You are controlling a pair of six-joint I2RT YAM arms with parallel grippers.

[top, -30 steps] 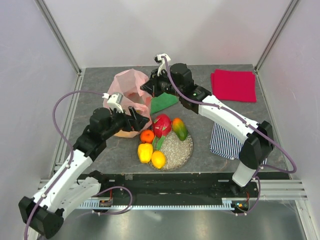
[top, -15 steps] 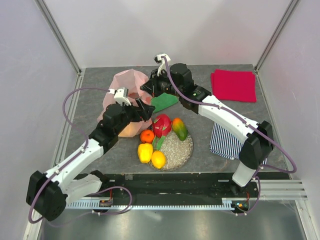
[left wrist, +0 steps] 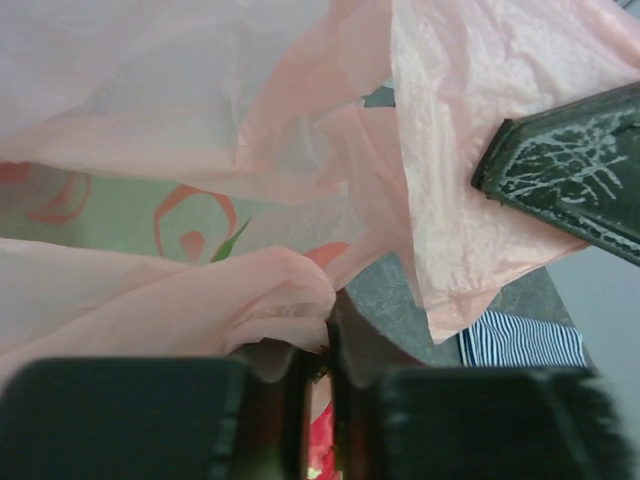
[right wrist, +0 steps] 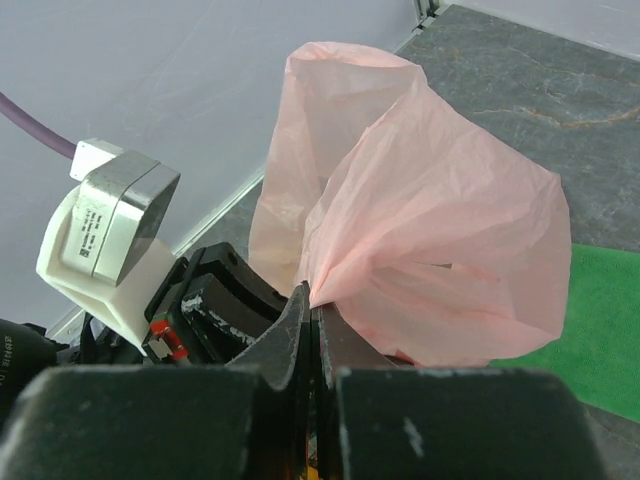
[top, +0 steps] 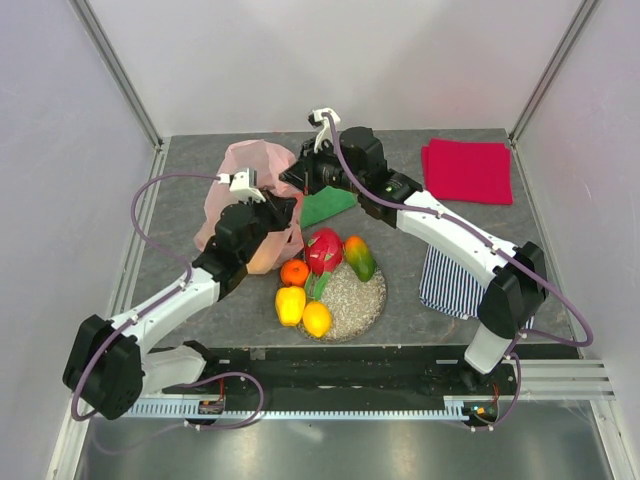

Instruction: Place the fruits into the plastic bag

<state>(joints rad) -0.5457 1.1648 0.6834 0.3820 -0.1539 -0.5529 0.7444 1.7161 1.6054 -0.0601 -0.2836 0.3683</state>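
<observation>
The pale pink plastic bag (top: 248, 178) stands crumpled at the back left, held up on two sides. My left gripper (top: 285, 213) is shut on a fold of the bag's near rim (left wrist: 290, 300). My right gripper (top: 297, 180) is shut on the bag's far edge (right wrist: 420, 230). The fruits lie on or against the speckled plate (top: 357, 298): an orange (top: 294, 271), a red dragon fruit (top: 324, 250), a mango (top: 359, 257), a yellow pepper (top: 290, 305) and a lemon (top: 317, 319). In the left wrist view one of the right gripper's fingers (left wrist: 570, 190) shows at upper right.
A green cloth (top: 328, 205) lies under the right arm beside the bag. A folded red cloth (top: 467, 170) sits at the back right, and a striped cloth (top: 447, 283) lies right of the plate. Pale walls enclose the table on three sides.
My left gripper swung forward to the bag's near rim and closed on it. The right gripper kept its hold on the bag and has not moved.
</observation>
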